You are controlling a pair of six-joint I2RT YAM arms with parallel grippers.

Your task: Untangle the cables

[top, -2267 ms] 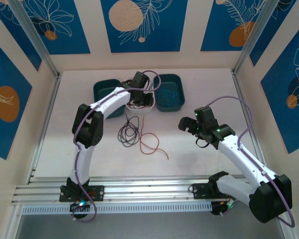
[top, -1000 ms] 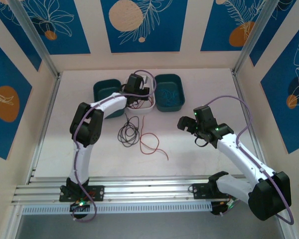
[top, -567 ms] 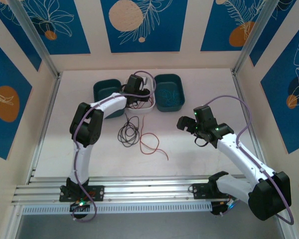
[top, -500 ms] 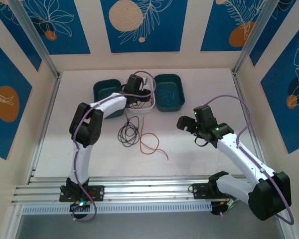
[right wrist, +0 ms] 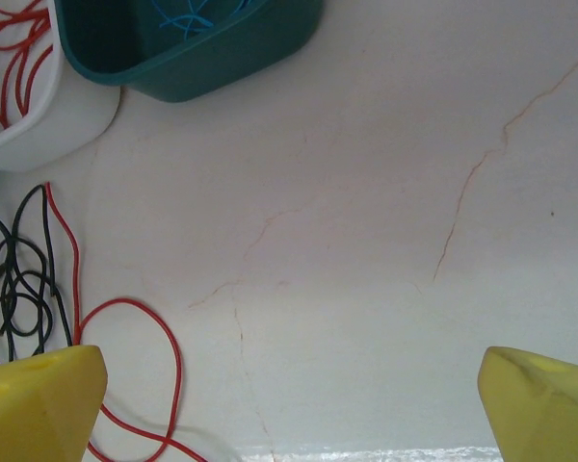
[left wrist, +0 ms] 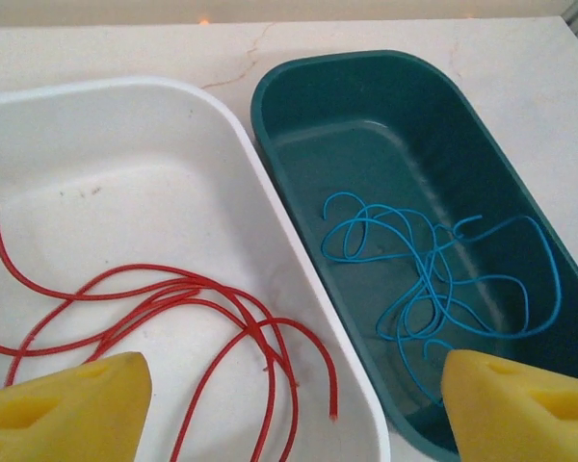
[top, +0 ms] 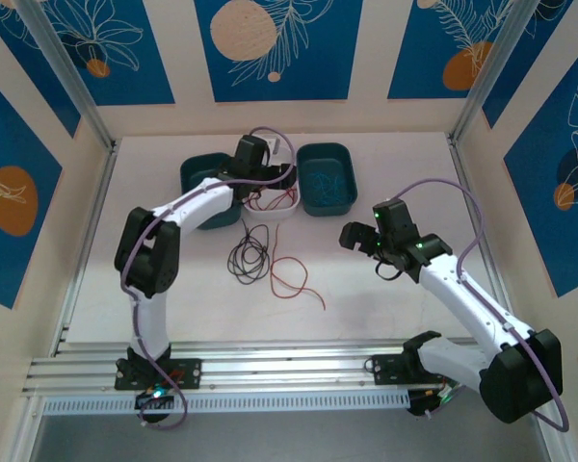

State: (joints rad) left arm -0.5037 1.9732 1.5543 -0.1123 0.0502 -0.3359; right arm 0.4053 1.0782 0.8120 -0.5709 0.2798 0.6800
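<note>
**Operator:** Where are the cables lying?

**Technician:** A thin red cable (left wrist: pixel 173 289) is lying in loose, open loops inside the smooth white tray (left wrist: pixel 125 144). A fine blue cable (left wrist: pixel 433 279) is curling in a tangle on the floor of the glossy, round-cornered teal tray (left wrist: pixel 366 106) just beside it. On the pale, hairline-veined surface (right wrist: pixel 366 192), a black cable (right wrist: pixel 14 279) is bunching in narrow loops, and a second red strand (right wrist: pixel 164 337) is arcing alongside it.

**Operator:** And the jaws?

**Technician:** The left gripper (left wrist: pixel 289 414) is hovering over both trays, its yellow wedge-shaped jaws standing released with nothing between them. The right gripper (right wrist: pixel 289 414) is hanging above the surface, jaws spread wide, grasping nothing.
</note>
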